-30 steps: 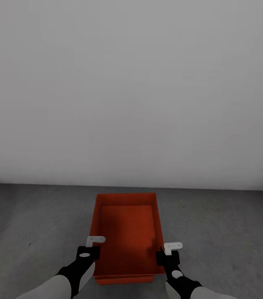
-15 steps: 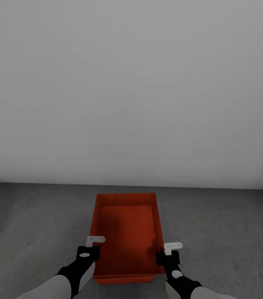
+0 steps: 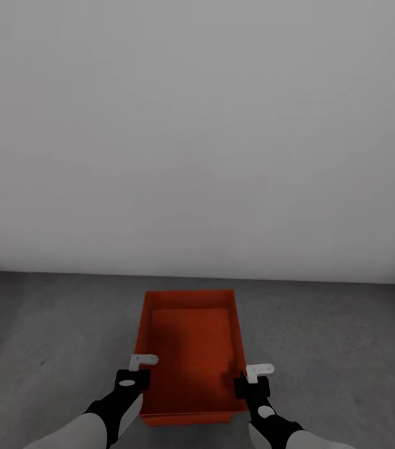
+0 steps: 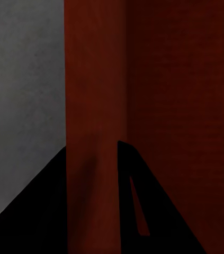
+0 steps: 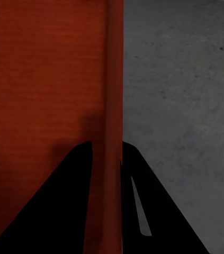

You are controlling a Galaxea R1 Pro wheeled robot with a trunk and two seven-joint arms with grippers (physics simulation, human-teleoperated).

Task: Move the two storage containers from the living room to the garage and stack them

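Rough grey floor point(image 3: 347, 349); flat-walled orange container point(image 3: 191, 349).

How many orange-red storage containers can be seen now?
2. The storage container is low over the grey floor near the wall, the left claw and right claw each closed on a side wall. A second shows just beneath it.

White forearms, black wrists, each gripper point(image 3: 136, 374) black with white brackets

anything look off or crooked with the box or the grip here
Nothing stands out. The storage container sits square between the left gripper and right gripper, each clamped over a side wall, above the concrete floor. It is empty and undamaged.
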